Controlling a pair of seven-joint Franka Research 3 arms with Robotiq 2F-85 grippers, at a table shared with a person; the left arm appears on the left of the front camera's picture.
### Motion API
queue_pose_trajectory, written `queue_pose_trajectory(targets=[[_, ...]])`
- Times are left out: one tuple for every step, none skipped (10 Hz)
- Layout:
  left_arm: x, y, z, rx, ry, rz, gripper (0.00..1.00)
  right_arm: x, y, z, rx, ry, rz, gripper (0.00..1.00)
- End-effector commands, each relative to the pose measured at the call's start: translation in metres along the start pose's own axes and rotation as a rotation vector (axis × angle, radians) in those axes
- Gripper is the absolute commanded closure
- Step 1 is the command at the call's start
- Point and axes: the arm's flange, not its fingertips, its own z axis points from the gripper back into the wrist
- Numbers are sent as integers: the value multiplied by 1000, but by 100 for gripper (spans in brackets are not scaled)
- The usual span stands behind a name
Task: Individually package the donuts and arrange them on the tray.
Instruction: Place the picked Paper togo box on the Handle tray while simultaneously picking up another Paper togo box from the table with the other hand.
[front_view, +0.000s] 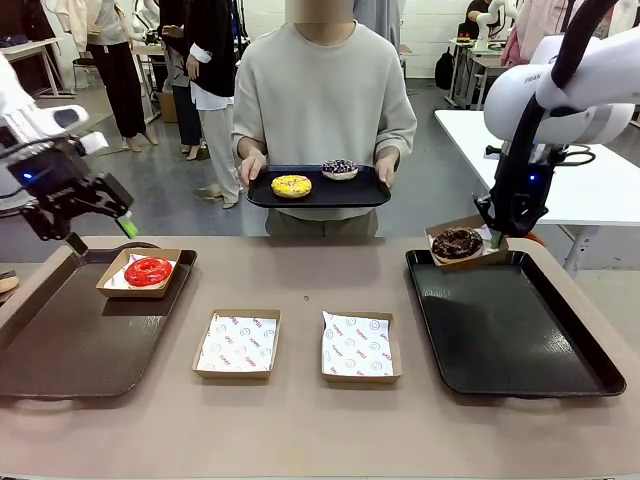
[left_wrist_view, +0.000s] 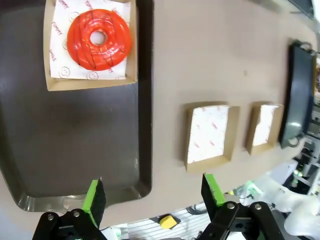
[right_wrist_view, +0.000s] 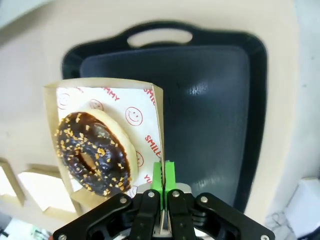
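Right gripper is pinching one side wall of a paper-lined cardboard box, which hangs slightly tilted over the far left corner of the black tray. The chocolate donut sits in that box. Left gripper is spread wide with nothing between its fingers, well left of the black tray, over a brown tray. Red donut lies in a second box on the brown tray. Yellow donut and sprinkled purple donut rest beyond the black tray on a serving tray held by a person. Two lined boxes stand just left of the black tray.
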Motion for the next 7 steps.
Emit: queue_pose_trajectory(targets=[[16,-18,-17,120,3,17,0,1,-7,-14,61,-5,11,98],[16,-30,-28,150,6,8,0,4,-7,-19,66,1,16,98],[15,-42,-41,182,4,-6,0,7,-6,-23,69,13,20,98],[13,-53,-56,218,9,-22,0,10,-4,-29,60,34,22,98],[9,-64,-74,250,15,-40,0,12,-1,-33,53,50,23,98],[6,-72,-87,272,19,-55,0,13,2,-36,44,65,26,98],[4,-77,-99,289,22,-63,0,14,4,-38,38,79,30,98]])
